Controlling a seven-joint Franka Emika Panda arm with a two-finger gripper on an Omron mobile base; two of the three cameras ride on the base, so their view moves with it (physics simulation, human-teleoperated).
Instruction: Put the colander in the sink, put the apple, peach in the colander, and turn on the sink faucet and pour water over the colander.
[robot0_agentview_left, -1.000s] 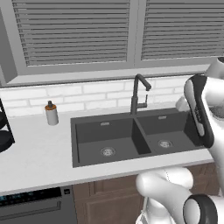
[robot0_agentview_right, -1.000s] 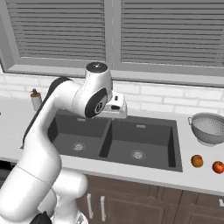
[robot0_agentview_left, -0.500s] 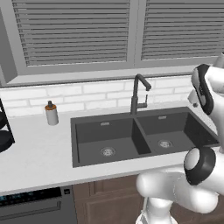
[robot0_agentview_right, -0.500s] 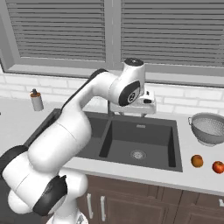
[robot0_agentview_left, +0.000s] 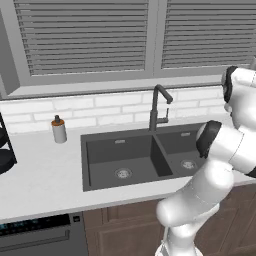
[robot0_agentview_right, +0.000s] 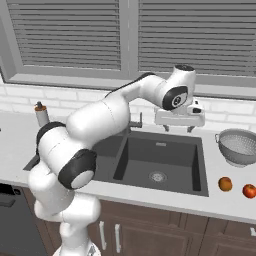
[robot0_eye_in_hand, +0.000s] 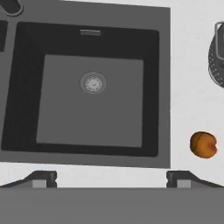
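The silver colander (robot0_agentview_right: 239, 146) stands upright on the counter right of the sink (robot0_agentview_right: 175, 162); in the hand view its edge (robot0_eye_in_hand: 217, 57) shows at the right. In front of it lie an orange peach (robot0_agentview_right: 225, 184) (robot0_eye_in_hand: 203, 144) and a red apple (robot0_agentview_right: 249, 190). My gripper (robot0_agentview_right: 179, 128) hangs open and empty over the back of the right basin (robot0_eye_in_hand: 65, 109), left of the colander, and its view looks straight down. The dark faucet (robot0_agentview_left: 159, 105) stands behind the divider of the sink (robot0_agentview_left: 107, 150) with no water running.
A small bottle with a dark cap (robot0_agentview_left: 59, 130) (robot0_agentview_right: 41, 114) stands on the counter left of the sink. A dark appliance (robot0_agentview_left: 5, 155) sits at the far left edge. Below the counter are a dishwasher front (robot0_agentview_left: 35, 235) and wooden cabinet doors (robot0_agentview_right: 150, 235).
The arm has swung to the right, carrying the open gripper from over the sink's divider to over the right basin, nearer the colander. Nothing on the counter has moved.
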